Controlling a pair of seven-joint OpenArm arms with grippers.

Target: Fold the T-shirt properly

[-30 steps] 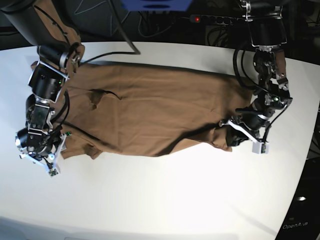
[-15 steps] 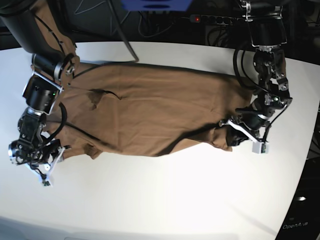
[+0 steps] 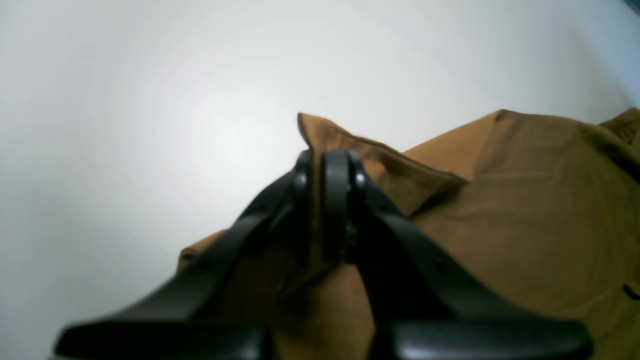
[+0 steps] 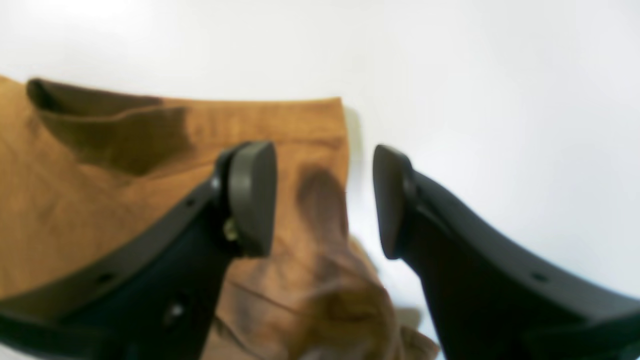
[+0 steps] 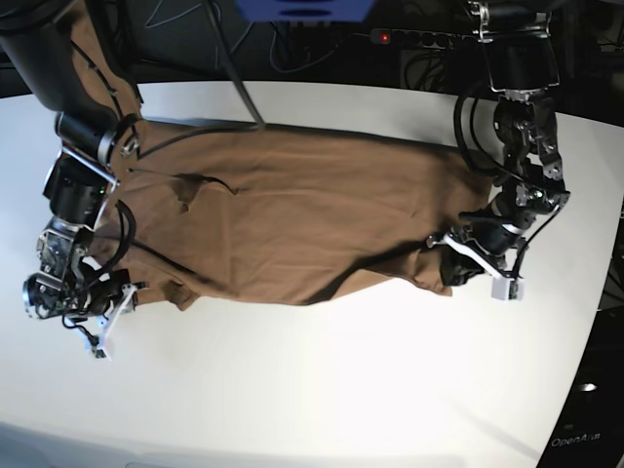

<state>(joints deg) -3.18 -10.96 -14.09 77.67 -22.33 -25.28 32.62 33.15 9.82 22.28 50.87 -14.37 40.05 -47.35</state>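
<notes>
The tan T-shirt (image 5: 292,224) lies spread lengthwise across the white table (image 5: 341,390), with wrinkles and a small fold near its left end. At the shirt's right near corner my left gripper (image 5: 447,261) is shut on a pinched-up ridge of the cloth. The left wrist view shows that gripper (image 3: 325,165) with its jaws closed around the T-shirt (image 3: 500,215). My right gripper (image 5: 125,295) hovers open at the shirt's left near corner. In the right wrist view this gripper (image 4: 322,200) straddles the edge of the T-shirt (image 4: 100,190): one finger (image 4: 252,197) over cloth, the other over bare table.
A power strip (image 5: 419,37) with a red light and loose cables lie behind the table's far edge. A blue object (image 5: 304,8) hangs at top centre. The table's curved right edge (image 5: 595,322) runs close to my left arm.
My right arm has shifted a little and turned, keeping its open gripper at the shirt's near-left corner. The left gripper and the shirt have stayed put.
</notes>
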